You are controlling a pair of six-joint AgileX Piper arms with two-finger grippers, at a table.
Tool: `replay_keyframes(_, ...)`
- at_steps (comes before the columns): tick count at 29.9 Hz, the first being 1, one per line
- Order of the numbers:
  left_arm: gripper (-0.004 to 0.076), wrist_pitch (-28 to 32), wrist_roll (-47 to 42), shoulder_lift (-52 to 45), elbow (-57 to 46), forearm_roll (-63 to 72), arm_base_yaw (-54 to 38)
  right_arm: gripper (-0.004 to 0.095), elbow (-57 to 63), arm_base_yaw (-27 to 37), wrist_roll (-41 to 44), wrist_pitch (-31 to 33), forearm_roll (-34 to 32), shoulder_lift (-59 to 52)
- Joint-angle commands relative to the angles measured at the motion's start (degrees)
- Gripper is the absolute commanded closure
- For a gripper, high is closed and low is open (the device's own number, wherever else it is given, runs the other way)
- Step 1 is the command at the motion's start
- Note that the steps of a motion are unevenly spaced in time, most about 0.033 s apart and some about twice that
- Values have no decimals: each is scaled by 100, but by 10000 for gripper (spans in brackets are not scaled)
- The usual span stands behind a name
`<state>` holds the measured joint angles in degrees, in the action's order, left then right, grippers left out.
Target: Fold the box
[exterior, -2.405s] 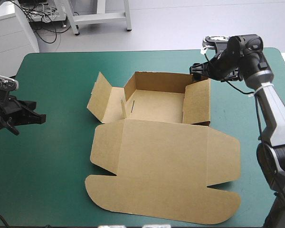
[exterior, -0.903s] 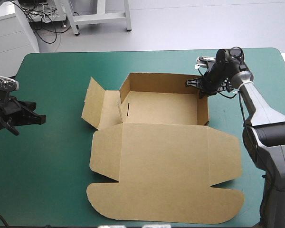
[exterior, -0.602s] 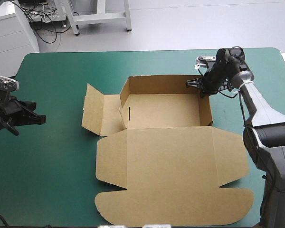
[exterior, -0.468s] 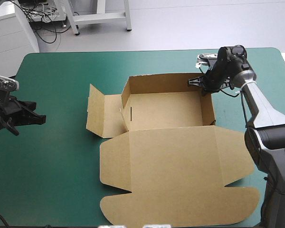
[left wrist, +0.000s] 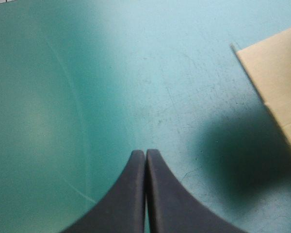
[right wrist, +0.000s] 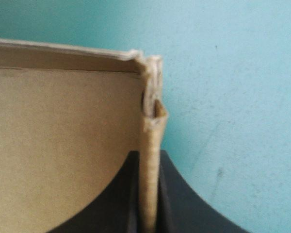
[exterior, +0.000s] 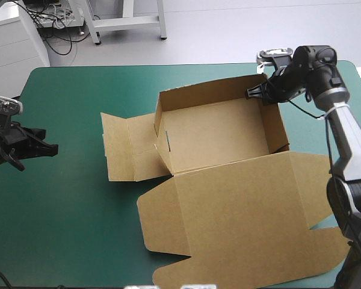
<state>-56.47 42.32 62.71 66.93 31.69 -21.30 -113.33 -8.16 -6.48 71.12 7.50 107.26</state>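
Brown board box (exterior: pixel 216 135), frayed corner

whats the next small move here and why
Probably move the left pincer to the left flap of the box and raise it: the flap sticks out, that pincer is shut and apart from the box, while the right pincer is shut on the far right corner.
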Motion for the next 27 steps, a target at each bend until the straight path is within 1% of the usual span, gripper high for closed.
replay_keyframes(1, 757, 271, -184, -33, 138, 149, -8, 931, -188, 360, -289, 39, 477, -759)
replay_keyframes(6, 756, 271, -184, 68, 138, 25, -8, 931, -188, 1143, -875, 39, 1649, -1274)
replay_keyframes(9, 756, 378, -198, 192, 138, 25, -8, 931, -188, 1512, -1107, 39, 2123, -1528)
replay_keyframes(14, 756, 480, -151, 576, 138, 541, -8, 931, -188, 1726, -1254, 39, 2450, -1771)
replay_keyframes(17, 756, 362, 259, 951, 138, 1219, -8, 931, -188, 1726, -1299, 39, 2678, -1825)
replay_keyframes(19, 756, 94, 636, 1233, 138, 1816, -8, 931, -188, 1726, -1333, 39, 2910, -1830)
replay_keyframes(22, 756, -510, 1028, 1636, 138, 2880, -8, 931, -188, 1726, -1333, 39, 3159, -1830)
replay_keyframes(27, 757, -1379, 1742, 2156, 138, 4576, 260, 931, -188, 1726, -1333, 39, 3184, -1830)
